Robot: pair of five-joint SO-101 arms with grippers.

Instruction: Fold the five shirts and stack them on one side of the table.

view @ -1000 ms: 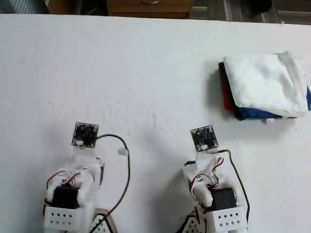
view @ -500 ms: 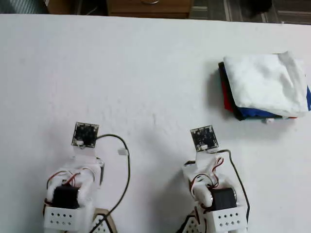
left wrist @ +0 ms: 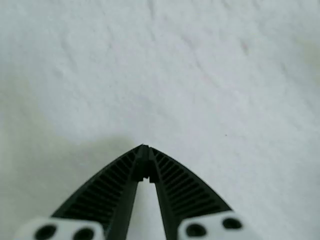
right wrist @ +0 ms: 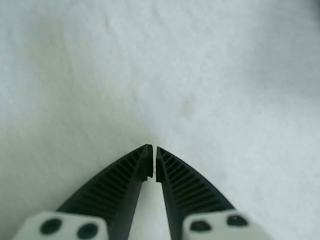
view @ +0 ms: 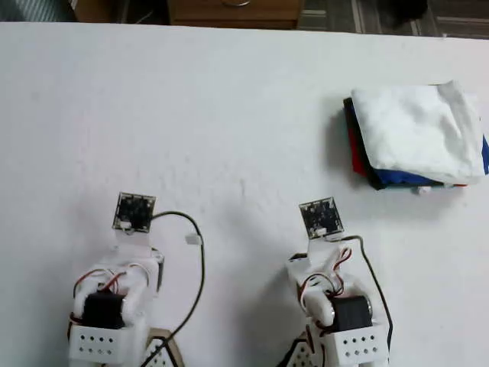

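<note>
Overhead, a white table (view: 229, 115) is seen, its surface faintly mottled and bare across the middle and the left half. Beyond the far edge, a strip of floor (view: 359, 14) and the front of a wooden cabinet (view: 233, 11) are shown. Two arms (view: 114, 306) are drawn back at the near edge, side by side, and a black cable (view: 197, 260) is looped on the surface beside one of them. Wide open surface is left between the arms and the far edge, and from the left edge across to the middle.

The stack (view: 416, 138) is placed toward the far right corner, close to the right edge and well apart from both arms. A white shirt (view: 405, 122) is folded on top, slightly rumpled, with one corner hanging over toward the right edge. Under it a blue layer (view: 403, 177), a black layer (view: 373, 180) and a red layer (view: 356, 153) are seen jutting out on the left and near sides.

The left gripper (left wrist: 144, 148) is held over bare table with its fingers closed tip to tip on nothing. The right gripper (right wrist: 152, 149) is likewise held over bare table, its fingers drawn together to a thin slit, nothing gripped.
</note>
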